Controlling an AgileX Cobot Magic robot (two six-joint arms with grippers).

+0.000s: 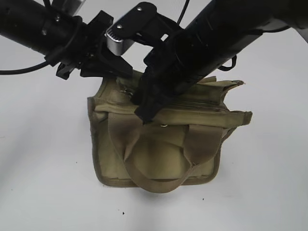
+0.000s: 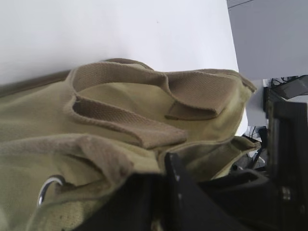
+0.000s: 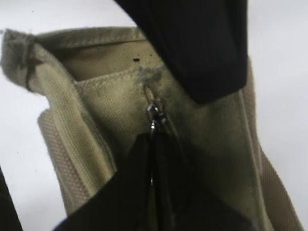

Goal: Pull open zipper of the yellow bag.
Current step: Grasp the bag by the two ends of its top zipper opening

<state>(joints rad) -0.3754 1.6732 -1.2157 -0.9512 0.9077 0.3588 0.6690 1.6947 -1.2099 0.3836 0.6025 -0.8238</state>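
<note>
The right gripper [image 3: 153,159] is pressed together, its two dark fingers [image 3: 132,178] meeting on the small silver pull tab [image 3: 154,126] of the zipper [image 3: 155,113], which runs away from the fingertips along the top of the yellow bag [image 1: 159,154]. Directly under those fingertips, seen from the front of the table, a bit of metal [image 1: 164,125] shows on the bag's near upper edge, and below it the wide khaki handle [image 1: 161,185] droops in a loop down the front panel. Beyond the right gripper, toward the far end of the bag's top, the left gripper [image 1: 103,67] has its black fingers down at the bag's far corner; its wrist camera shows them squeezed nearly together with olive canvas bunched around them, so it appears to pinch the fabric there, a silver metal ring [image 2: 48,187] just beside them. The bag stands upright on the white table [image 1: 43,183], under both arms.
</note>
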